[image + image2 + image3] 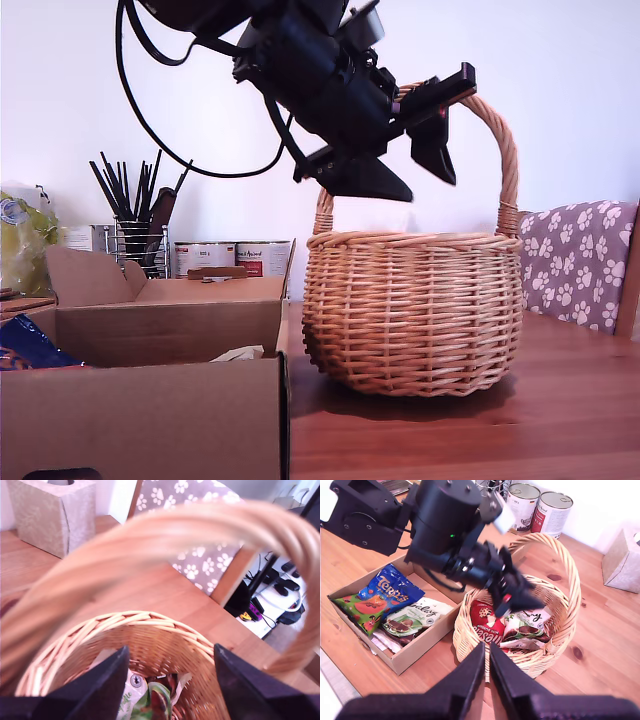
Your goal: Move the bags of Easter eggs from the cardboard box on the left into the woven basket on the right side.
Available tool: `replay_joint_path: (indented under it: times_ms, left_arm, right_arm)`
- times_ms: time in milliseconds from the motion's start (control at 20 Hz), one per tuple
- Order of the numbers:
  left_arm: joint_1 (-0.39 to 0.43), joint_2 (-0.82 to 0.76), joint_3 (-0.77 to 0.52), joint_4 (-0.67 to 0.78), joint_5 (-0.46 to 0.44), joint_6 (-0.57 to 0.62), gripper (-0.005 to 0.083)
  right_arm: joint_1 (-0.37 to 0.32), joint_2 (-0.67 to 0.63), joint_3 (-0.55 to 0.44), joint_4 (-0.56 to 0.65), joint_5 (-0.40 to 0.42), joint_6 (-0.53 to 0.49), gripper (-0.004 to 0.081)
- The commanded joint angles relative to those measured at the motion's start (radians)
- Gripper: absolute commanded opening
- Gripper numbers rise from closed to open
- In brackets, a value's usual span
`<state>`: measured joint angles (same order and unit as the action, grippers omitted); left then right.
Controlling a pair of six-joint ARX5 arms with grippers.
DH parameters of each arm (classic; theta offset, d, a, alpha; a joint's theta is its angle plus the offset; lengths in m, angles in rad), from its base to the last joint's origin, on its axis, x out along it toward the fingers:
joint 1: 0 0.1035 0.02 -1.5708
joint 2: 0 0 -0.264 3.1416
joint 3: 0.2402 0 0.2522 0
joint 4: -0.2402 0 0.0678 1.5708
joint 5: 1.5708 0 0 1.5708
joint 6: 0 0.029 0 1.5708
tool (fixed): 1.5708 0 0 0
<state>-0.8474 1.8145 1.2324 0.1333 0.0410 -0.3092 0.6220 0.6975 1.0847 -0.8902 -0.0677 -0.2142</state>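
Wicker sides of the woven basket (412, 310) are bulging beside the cardboard box (150, 400), the two sitting close together on the wooden desk (480, 430). My first gripper (395, 160) is hanging over the basket's mouth, under the arched handle (500, 150), its jaws spread wide and holding nothing. Below them a red bag (487, 625) and a white bag with green and brown print (525, 625) are lying side by side on the basket floor. In the box, a blue bag (387, 587), a green and red one (360, 610) and a pale one with green print (415, 617) are lying flat. My second gripper (486, 680) is hovering high above the desk, near the basket, its jaws nearly closed and empty.
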Motion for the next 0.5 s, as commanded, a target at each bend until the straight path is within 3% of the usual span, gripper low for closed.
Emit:
replay_joint_path:
  times_ms: [0, 250, 450]
  left_arm:
    - [-0.004, -0.061, -0.002, -0.071, 0.040, 0.006, 0.0006]
    - [-0.004, -0.215, -0.002, -0.389, 0.070, 0.137, -0.0022]
    - [-0.004, -0.331, -0.009, -0.577, 0.003, 0.198, -0.0022]
  right_arm:
    - [-0.002, -0.010, 0.010, 0.008, -0.002, 0.002, -0.0013]
    - [-0.002, -0.010, 0.010, -0.003, -0.048, 0.002, -0.0013]
    - [0.002, -0.007, 0.010, -0.033, -0.227, 0.001, -0.0013]
